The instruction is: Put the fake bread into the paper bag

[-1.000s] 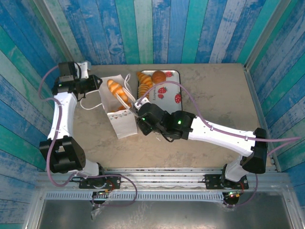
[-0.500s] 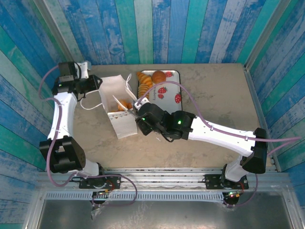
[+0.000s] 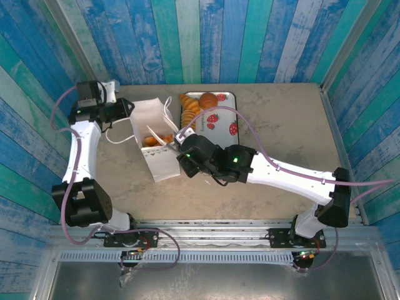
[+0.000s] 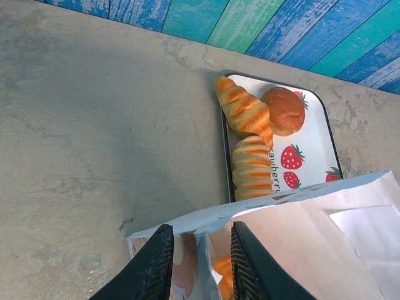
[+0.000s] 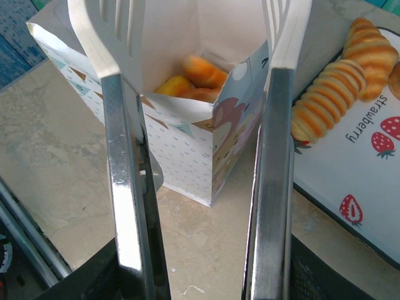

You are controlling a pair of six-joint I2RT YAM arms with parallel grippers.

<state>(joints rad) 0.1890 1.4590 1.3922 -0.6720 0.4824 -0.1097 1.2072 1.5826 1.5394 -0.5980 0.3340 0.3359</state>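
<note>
With the tongs (image 5: 128, 187) spread wide and empty above the paper bag (image 5: 187, 147), and fake bread (image 5: 200, 70) below them inside it and beside them on the tray (image 5: 369, 169), a sideways swing may snag the rim and topple the bag.

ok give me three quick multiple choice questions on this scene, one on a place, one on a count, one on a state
1. From the top camera, where is the strawberry tray?
A) just right of the paper bag
B) inside the bag
C) at the table's near edge

2. How many bread pieces lie on the tray?
A) one
B) three
C) six

3. The tongs at the bag's mouth are:
A) open and empty
B) clamped on a bun
C) lying flat on the table

Answers:
1 A, the tray sits beside the bag's right side.
2 B, two ridged croissants and a round bun.
3 A, the blades stand apart with nothing between them.
</note>
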